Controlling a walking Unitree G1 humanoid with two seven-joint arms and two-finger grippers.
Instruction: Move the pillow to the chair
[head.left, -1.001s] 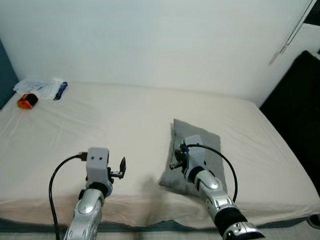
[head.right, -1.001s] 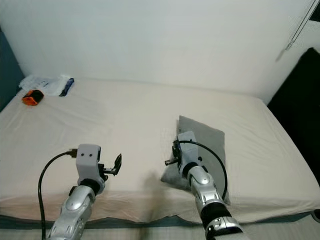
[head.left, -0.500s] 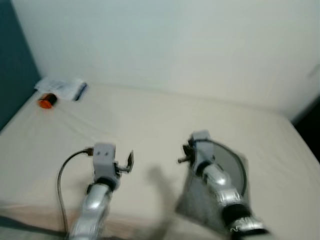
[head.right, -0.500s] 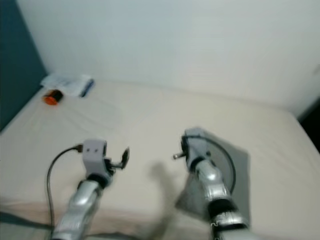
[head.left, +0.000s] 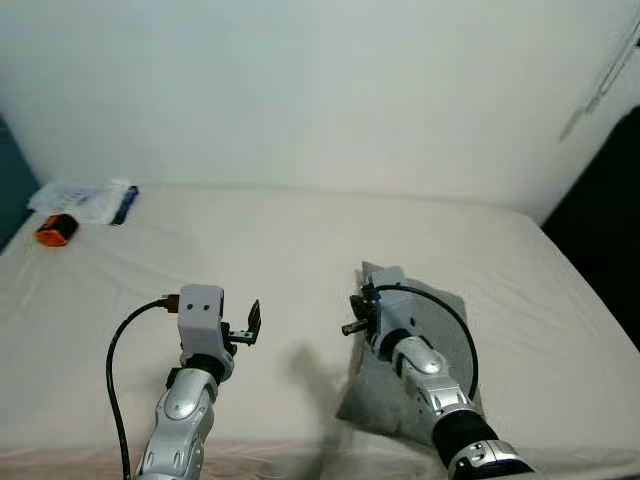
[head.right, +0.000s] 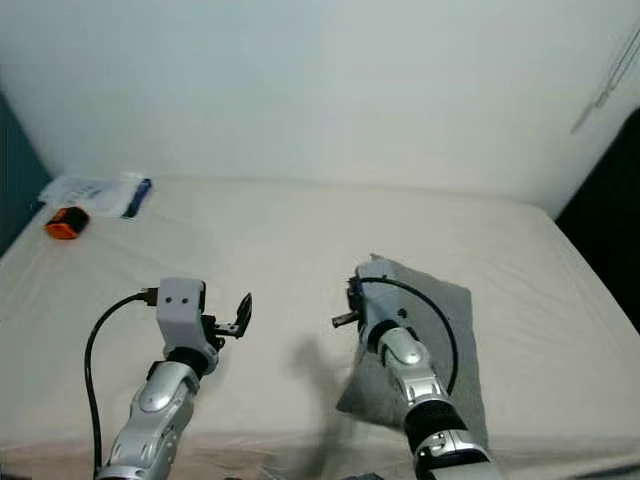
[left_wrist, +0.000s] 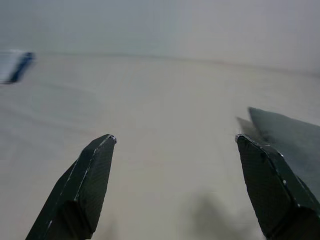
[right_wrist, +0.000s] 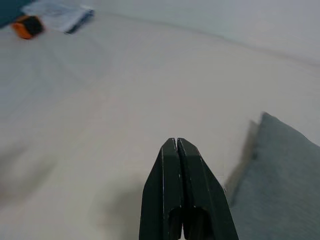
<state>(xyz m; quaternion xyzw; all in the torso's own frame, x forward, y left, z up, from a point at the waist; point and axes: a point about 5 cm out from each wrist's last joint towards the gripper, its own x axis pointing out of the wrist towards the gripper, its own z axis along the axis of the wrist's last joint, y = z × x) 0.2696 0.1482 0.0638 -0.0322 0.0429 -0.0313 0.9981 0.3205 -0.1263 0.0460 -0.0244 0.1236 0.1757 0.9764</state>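
Left eye view, nearest us: left end effector (head.left: 252, 322) held above the bed (head.left: 300, 250) with fingers spread wide — gripping nothing. Right end effector (head.left: 352, 327) fingers pressed together, empty, at the near left edge of the grey pillow (head.left: 445, 325), which lies on the bed's right side. Farther back — orange object (head.left: 52, 230) and white packet (head.left: 85, 198) at the far left corner.

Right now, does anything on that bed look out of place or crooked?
The grey pillow lies askew near the foot edge of the bed, turned at an angle, not at the head. At the far left corner sit a small orange object and a white packet.
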